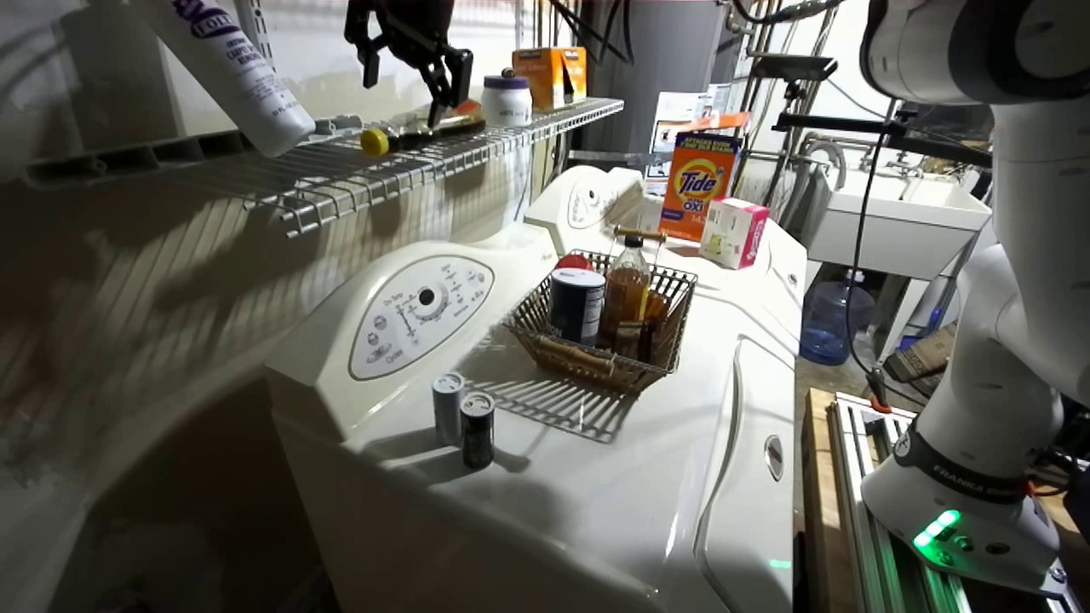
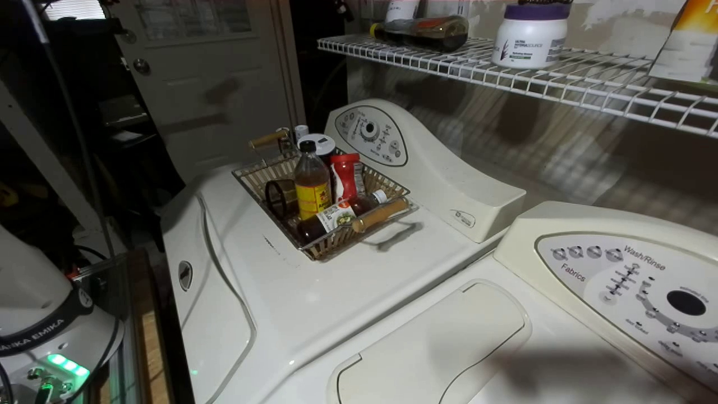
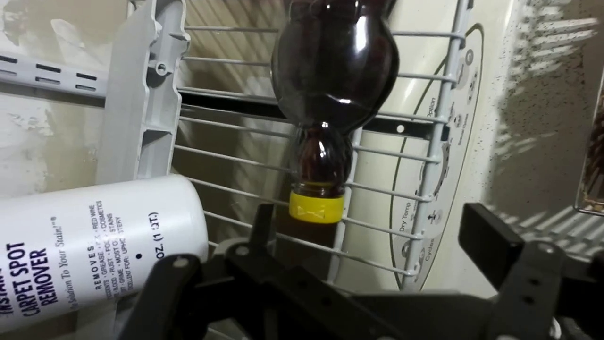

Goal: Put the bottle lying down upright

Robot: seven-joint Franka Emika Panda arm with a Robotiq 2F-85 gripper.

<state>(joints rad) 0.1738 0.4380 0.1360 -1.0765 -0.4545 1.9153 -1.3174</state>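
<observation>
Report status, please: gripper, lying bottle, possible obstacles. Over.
Gripper open, holding nothing. Yellow-capped bottle lying on wire shelf, not yet upright. White bottle nearby, possibly in the way.

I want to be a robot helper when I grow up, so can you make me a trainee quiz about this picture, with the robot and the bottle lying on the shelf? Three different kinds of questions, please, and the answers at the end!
1. True or false: the pincer stands open and holds nothing.

2. Pick one: how does the yellow-capped bottle rest on the wire shelf?
A) standing upright
B) lying on its side
C) upside down

3. Fill in the blank: the white jar on that shelf has a ____ lid.

Key:
1. True
2. B, lying on its side
3. purple
</observation>
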